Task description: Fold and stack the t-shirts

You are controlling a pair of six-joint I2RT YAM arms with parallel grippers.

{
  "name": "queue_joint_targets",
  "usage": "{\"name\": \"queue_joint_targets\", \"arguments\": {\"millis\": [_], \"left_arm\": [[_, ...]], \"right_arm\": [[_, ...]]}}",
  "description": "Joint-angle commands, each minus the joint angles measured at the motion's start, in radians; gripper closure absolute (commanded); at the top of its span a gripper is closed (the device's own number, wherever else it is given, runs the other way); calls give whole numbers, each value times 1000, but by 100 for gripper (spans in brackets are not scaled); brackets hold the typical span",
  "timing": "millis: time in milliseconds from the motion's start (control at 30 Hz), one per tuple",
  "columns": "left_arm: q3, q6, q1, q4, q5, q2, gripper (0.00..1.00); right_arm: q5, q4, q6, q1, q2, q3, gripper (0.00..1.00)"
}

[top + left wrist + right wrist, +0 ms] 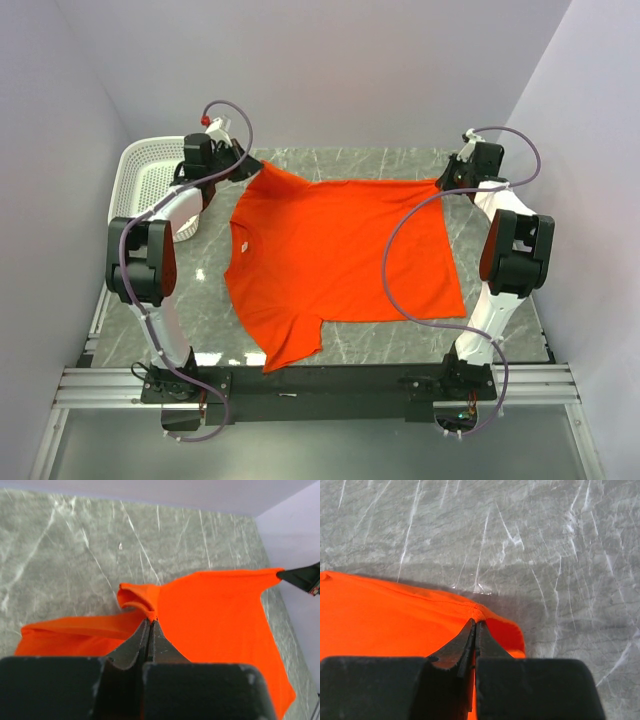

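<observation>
Leftmost, 1 white perforated plastic basket (140, 180) sits at the far-left corner of the grey-green marbled table (200, 305), partly behind the left arm (145, 265); its contents cannot be made out. Just beside it, the left gripper (151, 621) has its 2 fingers pressed together on a bunched fold at the far sleeve of the bright orange-red short-sleeved fabric t-shirt (340, 250), and the cloth rises into a small peak where it is pinched. The t-shirt lies spread on the middle of the table, neck opening toward the left, hem toward the right, the near sleeve pointing at the arm bases. Across at the right, the right gripper (474, 625) is likewise clamped tight on the far hem corner, with a small flap of fabric curling past its tips. Between the 2 pinch points the far edge runs nearly straight and taut, which suggests the grippers hold those 2 corners so the edge can be moved as 1 line without sagging or twisting. My judgement is that this is the start of a fold, the far edge to be carried toward the near edge, though a smoothing pull is equally possible. By count: 1 t-shirt, unfolded, so nothing to stack yet; 1 basket; 2 arms, with the right arm (510, 255) mirroring the left; 2 grippers, both gripping cloth.
</observation>
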Motion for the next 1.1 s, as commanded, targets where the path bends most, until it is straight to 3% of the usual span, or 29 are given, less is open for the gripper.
{"name": "queue_joint_targets", "arguments": {"millis": [0,300,1067], "left_arm": [[-15,35,-7,-10,45,-62,100],[-93,67,-10,-36,16,-179,100],[-174,86,-11,-91,9,-285,100]], "right_arm": [[-11,-1,5,-9,-30,19,100],[-30,-18,5,-21,-17,32,100],[-66,-33,7,-53,-2,36,99]]}}
